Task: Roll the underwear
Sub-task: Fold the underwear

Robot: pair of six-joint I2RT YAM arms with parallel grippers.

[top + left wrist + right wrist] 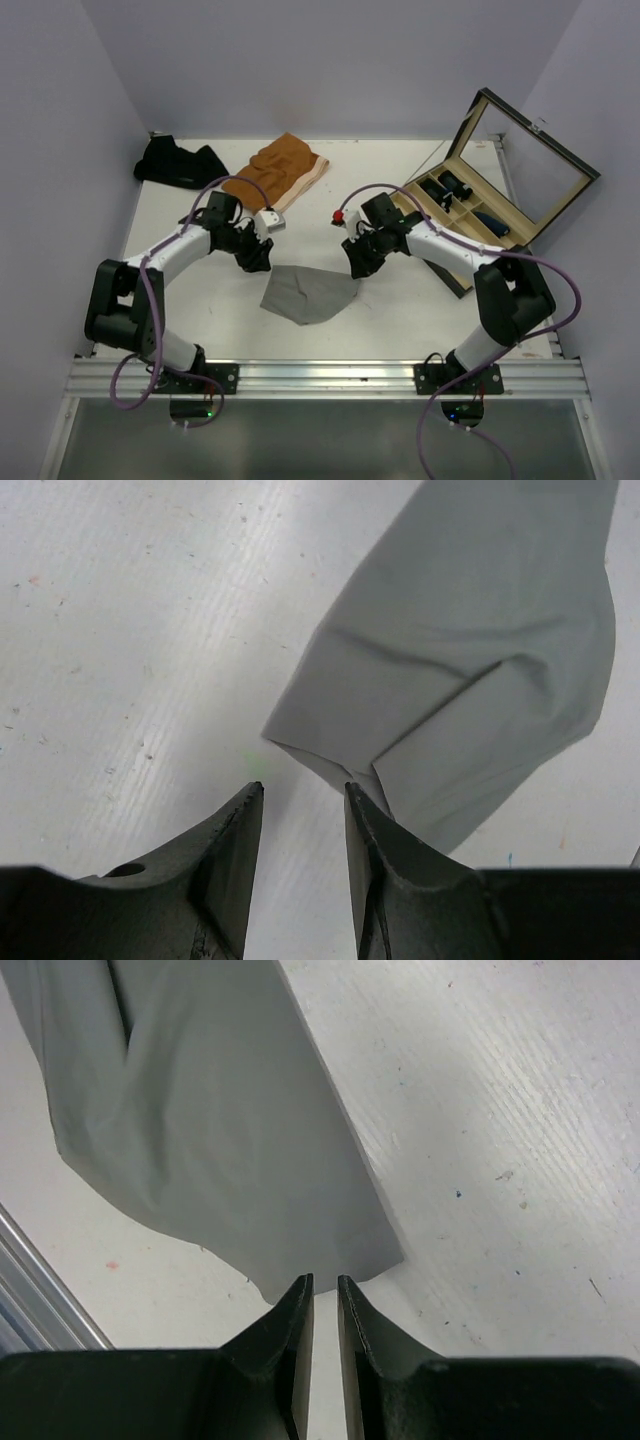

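White desk (400,330) between pale walls. Flat near its front centre, grey underwear (308,293), flanked by both arms. At one folded corner, left pincer (258,262) parted and empty. At the opposite edge, right pincer (358,268) parted by a mere slit, likewise empty. Far edge: rust-orange underwear (280,172), black underwear (178,162); far right, open wooden box (520,165).
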